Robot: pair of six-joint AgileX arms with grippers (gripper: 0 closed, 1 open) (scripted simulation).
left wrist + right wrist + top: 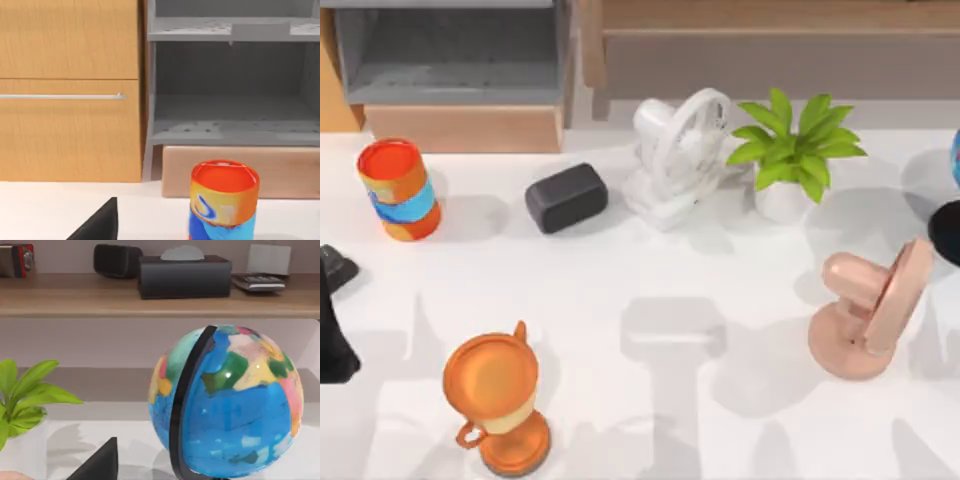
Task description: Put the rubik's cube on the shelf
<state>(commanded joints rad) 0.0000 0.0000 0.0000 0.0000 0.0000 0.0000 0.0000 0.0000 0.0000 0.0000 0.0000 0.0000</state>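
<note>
The rubik's cube is out of view. The shelf (pixel 770 15) is a long light-brown wooden ledge along the back right, with a grey-brown panel under its front edge. In the right wrist view the shelf (pixel 75 297) carries a black tissue box (pixel 185 277) and other small items. My left gripper (pixel 332 310) is a dark shape parked at the table's left edge. A dark part of it (pixel 100 225) shows low in the left wrist view. A like part of my right gripper (pixel 100 465) sits near a globe.
On the table stand an orange-and-blue can (pixel 398 188), a dark grey block (pixel 566 197), a white fan (pixel 675 155), a potted plant (pixel 792 150), a pink fan (pixel 870 305) and an orange trophy (pixel 498 405). A globe (pixel 227 400) is at far right, a grey cubby (pixel 455 50) back left.
</note>
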